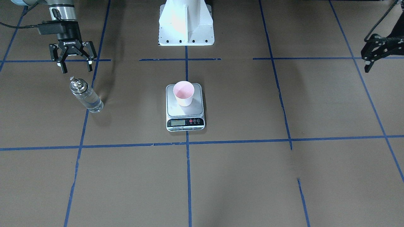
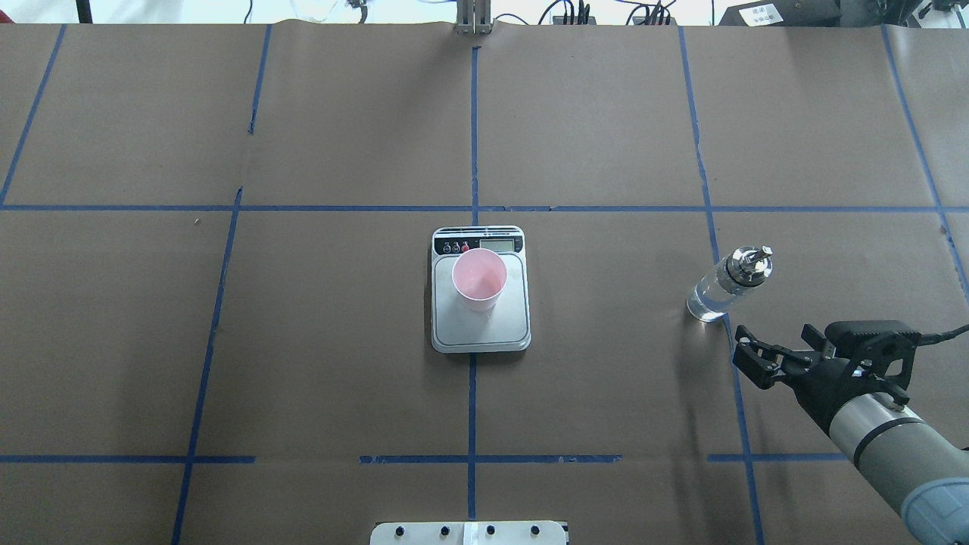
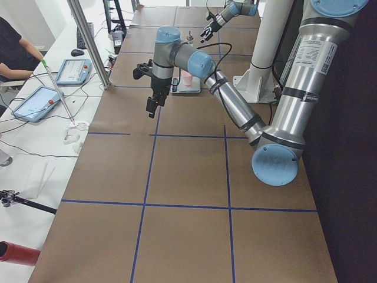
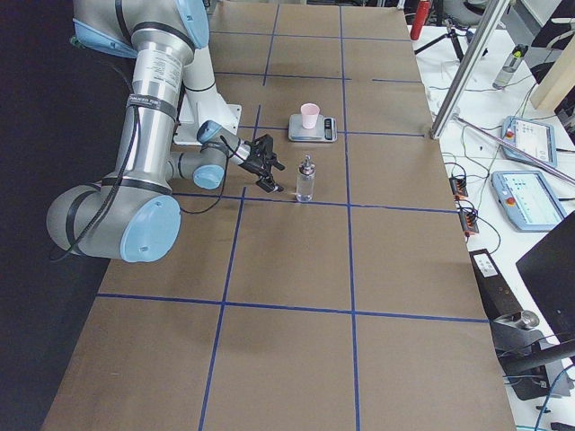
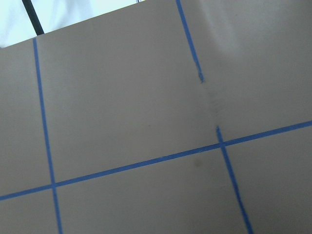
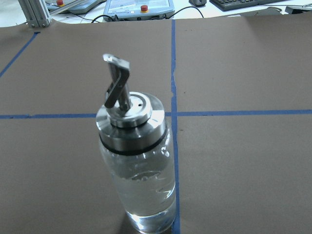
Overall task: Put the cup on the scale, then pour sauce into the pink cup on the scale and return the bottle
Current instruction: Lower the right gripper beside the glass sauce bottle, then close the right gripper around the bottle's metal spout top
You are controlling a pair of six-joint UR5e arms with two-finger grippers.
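The pink cup (image 1: pixel 183 93) stands upright on the scale (image 1: pixel 176 111) at the table's middle, near the platform's centre. The clear bottle (image 1: pixel 86 95) with its silver pour-spout cap stands upright on a blue tape line, holding clear sauce (image 6: pixel 146 195). My right gripper (image 1: pixel 77 67) is open and empty, a short way behind the bottle on the robot's side, apart from it (image 2: pixel 746 354). The right wrist view looks straight at the bottle (image 6: pixel 136 161). My left gripper (image 1: pixel 367 61) hangs at the view's edge, far from everything; it is open.
The white robot base mount (image 1: pixel 186 25) sits at the table's robot-side edge. Blue tape lines grid the brown table. A metal post (image 3: pixel 88 41) and a side desk with tablets (image 3: pixel 35 103) and cables run along the operators' side.
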